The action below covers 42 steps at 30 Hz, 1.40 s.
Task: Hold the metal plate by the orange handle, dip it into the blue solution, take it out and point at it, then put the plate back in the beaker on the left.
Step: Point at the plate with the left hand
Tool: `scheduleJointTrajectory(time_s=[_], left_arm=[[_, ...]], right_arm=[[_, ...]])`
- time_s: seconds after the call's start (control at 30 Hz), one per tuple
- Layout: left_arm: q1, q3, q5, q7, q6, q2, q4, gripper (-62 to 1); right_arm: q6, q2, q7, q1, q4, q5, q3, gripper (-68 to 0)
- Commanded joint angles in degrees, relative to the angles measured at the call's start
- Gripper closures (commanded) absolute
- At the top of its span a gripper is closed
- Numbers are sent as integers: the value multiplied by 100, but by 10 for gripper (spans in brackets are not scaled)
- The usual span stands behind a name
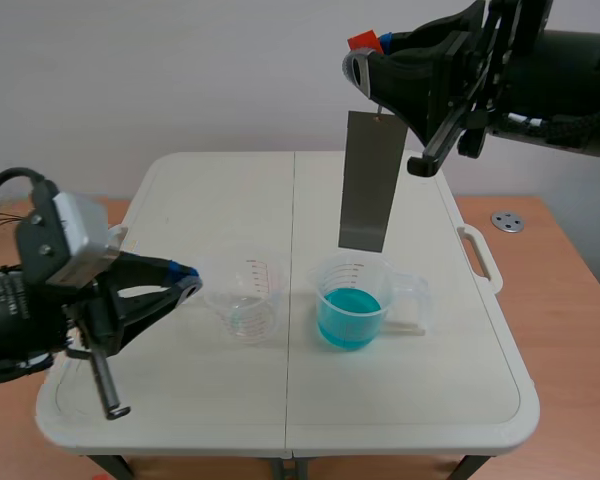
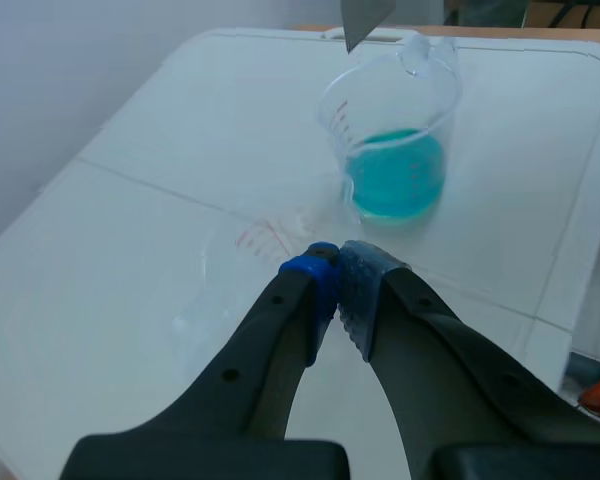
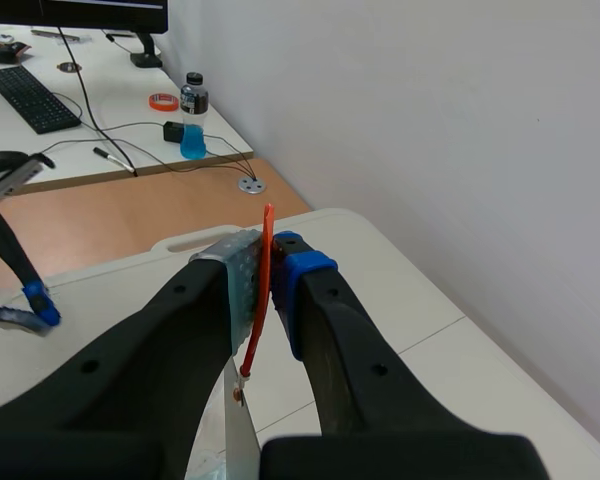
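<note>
Left gripper (image 2: 336, 272), clenched empty, moves well above the table, probably for pointing; right gripper (image 3: 270, 258) pinches the orange handle (image 3: 254, 345) so the metal plate (image 1: 372, 180) hangs plumb over the blue solution (image 1: 348, 318).

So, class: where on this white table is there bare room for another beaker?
Bare: the far half of the table behind the beakers, and the near strip between them and the front edge. Crowded: the middle row, where the left end effector moves overhead and the empty beaker and blue-solution beaker sit, the metal plate hanging over the last.
</note>
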Motion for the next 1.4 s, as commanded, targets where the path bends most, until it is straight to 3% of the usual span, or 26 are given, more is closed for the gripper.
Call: scheduleJointTrajectory(time_s=[0.0,0.1,0.27,0.53,1.0,1.37], left_arm=[[-170,66,-72,7,-188,105,11,-16],[-494,376,-52,286,-509,282,11,-16],[-876,826,-11,767,-509,597,-37,-16],[-1582,1314,-11,1064,-509,1110,-813,-16],[-2251,1493,-9,1056,273,1576,-1849,-16],[-2277,1493,-9,1056,275,1580,-1906,-16]], right_arm=[[42,-4,85,72,109,79,57,-11],[42,-4,85,72,109,79,57,-11],[42,-4,83,72,109,79,57,-11],[42,-4,85,72,109,81,57,-11],[42,-4,66,72,109,81,57,-11],[42,-4,66,72,109,81,57,-11]])
